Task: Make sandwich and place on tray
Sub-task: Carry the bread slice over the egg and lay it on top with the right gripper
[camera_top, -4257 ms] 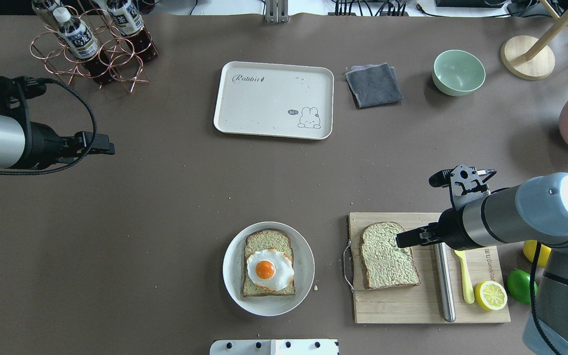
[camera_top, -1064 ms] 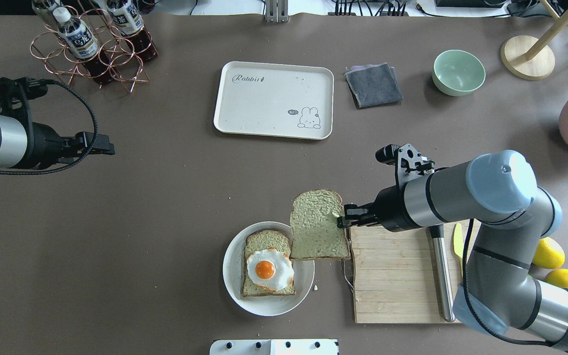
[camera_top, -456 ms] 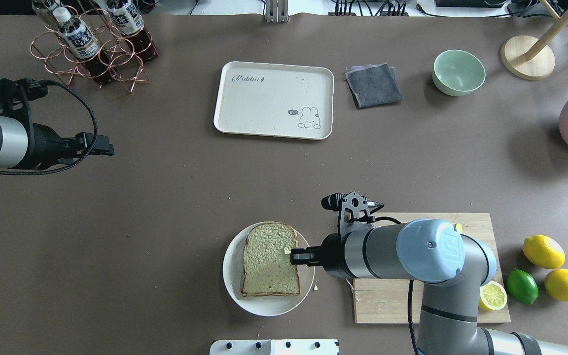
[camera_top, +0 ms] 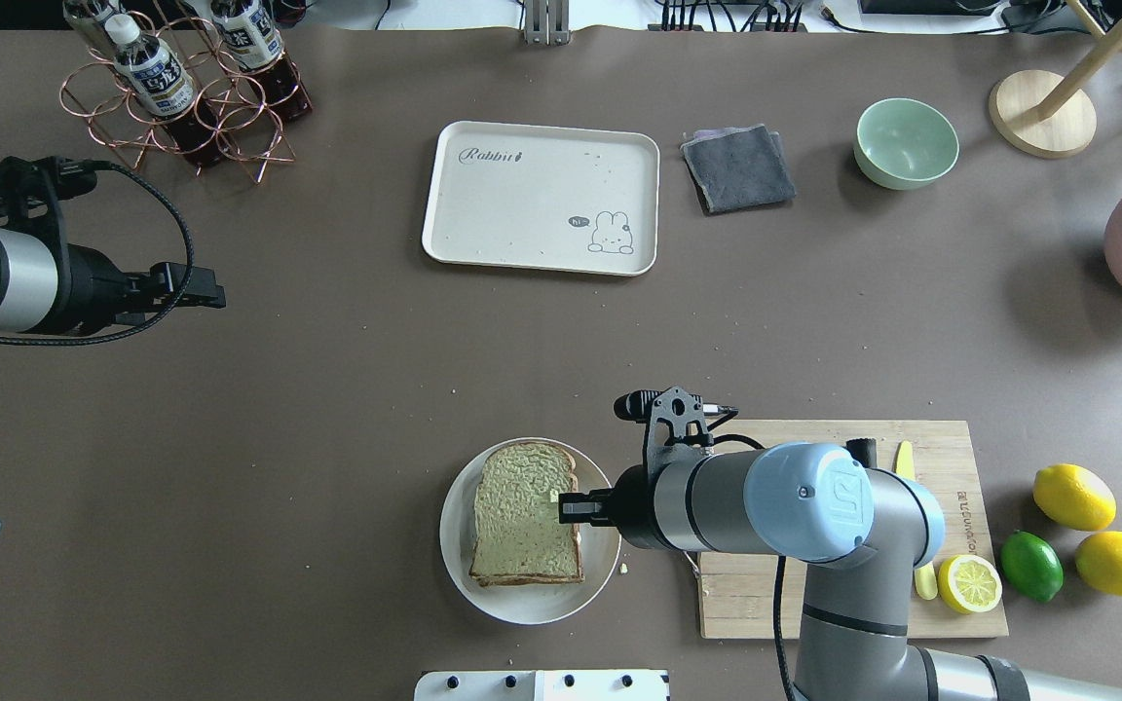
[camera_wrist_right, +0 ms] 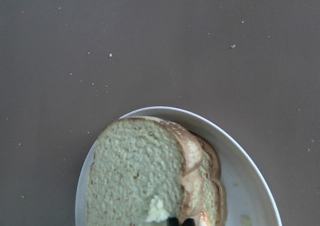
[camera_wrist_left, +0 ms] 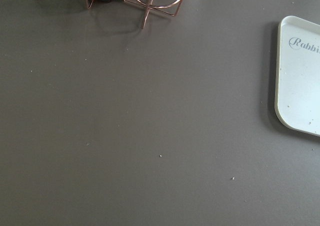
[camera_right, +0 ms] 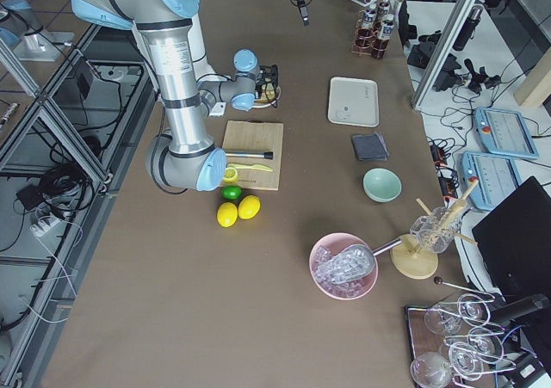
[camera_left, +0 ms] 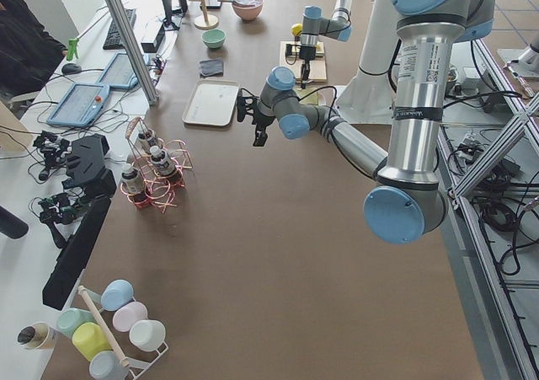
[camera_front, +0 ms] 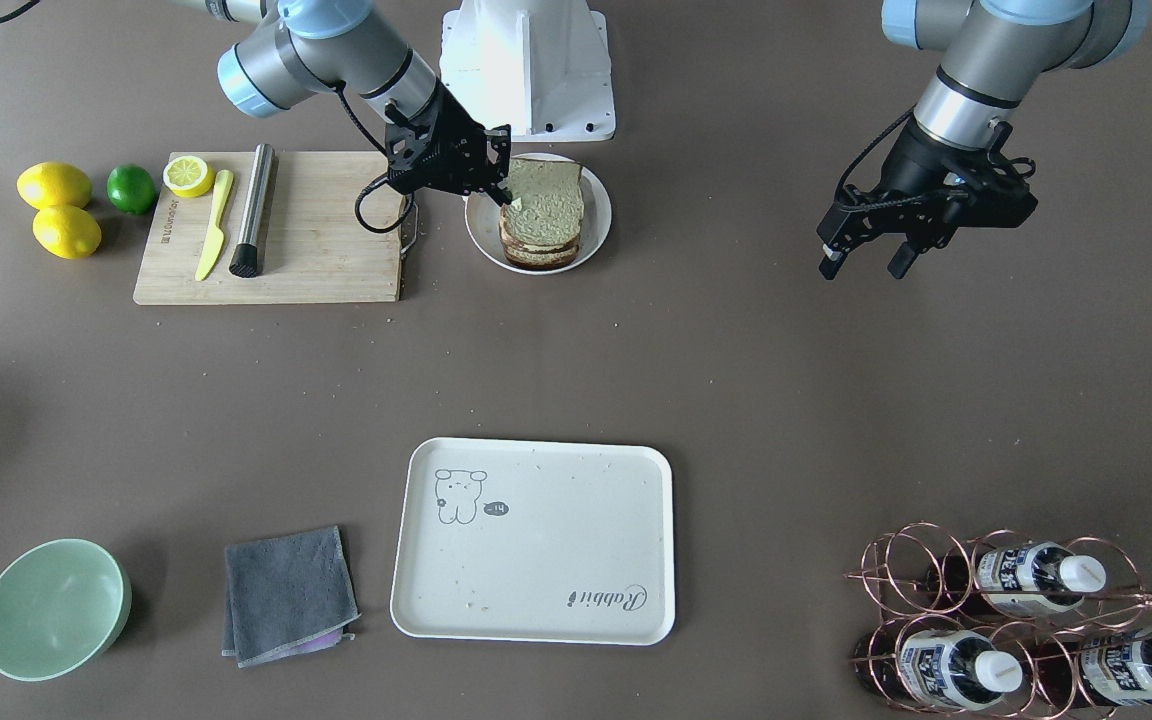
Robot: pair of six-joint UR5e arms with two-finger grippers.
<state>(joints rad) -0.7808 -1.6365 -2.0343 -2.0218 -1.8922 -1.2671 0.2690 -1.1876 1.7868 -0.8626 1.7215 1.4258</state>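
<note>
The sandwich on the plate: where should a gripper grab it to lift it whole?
Probably the straight edge of the sandwich facing the board, pinching the whole stack, one finger above, one beneath. Come in low from that side, where the right gripper is. It lies flat in layers; pinching only the top slice would leave the rest on the plate.

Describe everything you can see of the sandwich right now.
The sandwich is two square bread slices stacked on the round white plate, with pale greenish-tan faces and dark brown crust. The top slice sits slightly askew, so the lower one's crust peeks out. Only a thin pale layer shows between them, in the front view. The right gripper pinches the top slice's edge, beside a small white nick.
</note>
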